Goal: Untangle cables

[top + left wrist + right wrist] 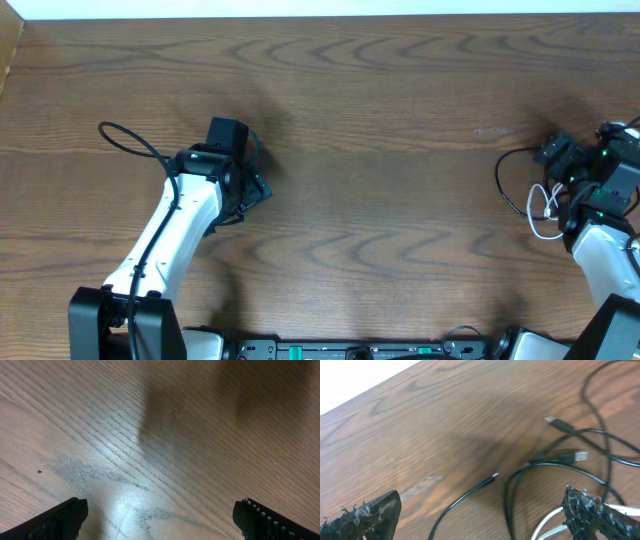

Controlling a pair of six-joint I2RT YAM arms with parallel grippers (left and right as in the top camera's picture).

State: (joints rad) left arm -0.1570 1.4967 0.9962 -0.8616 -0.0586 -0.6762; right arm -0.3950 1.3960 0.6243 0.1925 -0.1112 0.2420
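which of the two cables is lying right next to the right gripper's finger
The white cable: its loop lies right beside the right gripper's right-hand finger in the right wrist view. The black cable sprawls farther out across the table.
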